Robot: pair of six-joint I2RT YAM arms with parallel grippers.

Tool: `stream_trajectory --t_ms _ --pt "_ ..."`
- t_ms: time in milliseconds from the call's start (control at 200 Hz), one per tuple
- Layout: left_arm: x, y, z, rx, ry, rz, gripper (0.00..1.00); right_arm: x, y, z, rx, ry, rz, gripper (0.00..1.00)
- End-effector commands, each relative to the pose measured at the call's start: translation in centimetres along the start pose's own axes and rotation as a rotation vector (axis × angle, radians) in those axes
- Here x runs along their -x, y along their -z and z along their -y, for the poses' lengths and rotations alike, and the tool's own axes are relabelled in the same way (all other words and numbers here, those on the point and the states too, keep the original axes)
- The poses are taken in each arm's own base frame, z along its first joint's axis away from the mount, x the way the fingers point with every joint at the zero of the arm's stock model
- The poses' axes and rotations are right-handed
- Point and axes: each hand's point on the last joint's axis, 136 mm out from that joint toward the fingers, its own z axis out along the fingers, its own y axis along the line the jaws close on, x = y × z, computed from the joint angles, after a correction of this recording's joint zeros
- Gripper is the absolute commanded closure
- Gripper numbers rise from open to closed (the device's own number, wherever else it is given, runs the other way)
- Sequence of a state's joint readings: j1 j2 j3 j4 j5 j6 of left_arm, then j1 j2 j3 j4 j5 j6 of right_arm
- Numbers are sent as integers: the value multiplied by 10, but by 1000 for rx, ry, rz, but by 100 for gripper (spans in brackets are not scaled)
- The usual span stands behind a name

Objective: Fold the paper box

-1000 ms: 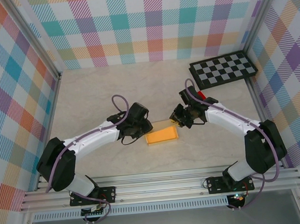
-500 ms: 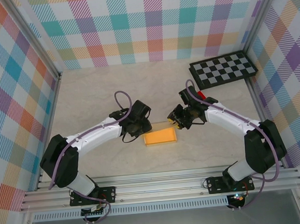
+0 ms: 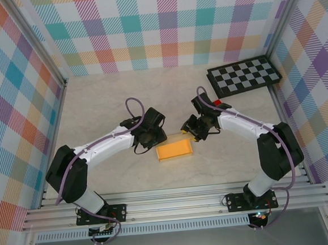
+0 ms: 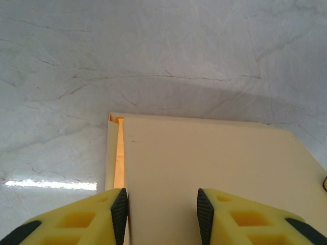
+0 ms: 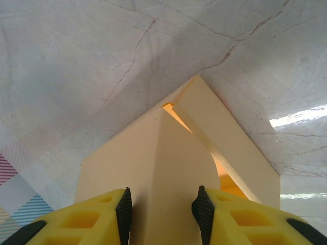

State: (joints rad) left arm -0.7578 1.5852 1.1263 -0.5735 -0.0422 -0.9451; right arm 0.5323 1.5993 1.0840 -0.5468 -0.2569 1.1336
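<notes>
1. Paper box lies on the tabletop between the arms. From above it's basically an open rectangle, orange inside.
2. Left gripper and right gripper have their fingers spread at its ends, pinching nothing.
3. Right wrist cam catches a flap gaping and left wrist cam an open seam, so I'd say tucking remains.

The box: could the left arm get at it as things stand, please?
Probably yes: the left gripper sits at the box's left edge, jaws apart, with nothing between them.
</notes>
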Motion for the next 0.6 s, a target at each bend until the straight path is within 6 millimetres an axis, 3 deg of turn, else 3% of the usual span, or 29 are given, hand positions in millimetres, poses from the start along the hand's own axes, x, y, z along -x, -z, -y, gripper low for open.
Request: stream_trajectory --t_ms 0,350,595 --pt "-4 -3 2 3 -16 -36 55 -11 -3 -9 10 38 -54 58" --pt "-5 -8 8 -4 -17 -56 52 -27 -7 -35 146 -25 -161 63" --pt "-6 -11 0 22 -25 -49 55 -18 -4 -12 29 53 -65 66"
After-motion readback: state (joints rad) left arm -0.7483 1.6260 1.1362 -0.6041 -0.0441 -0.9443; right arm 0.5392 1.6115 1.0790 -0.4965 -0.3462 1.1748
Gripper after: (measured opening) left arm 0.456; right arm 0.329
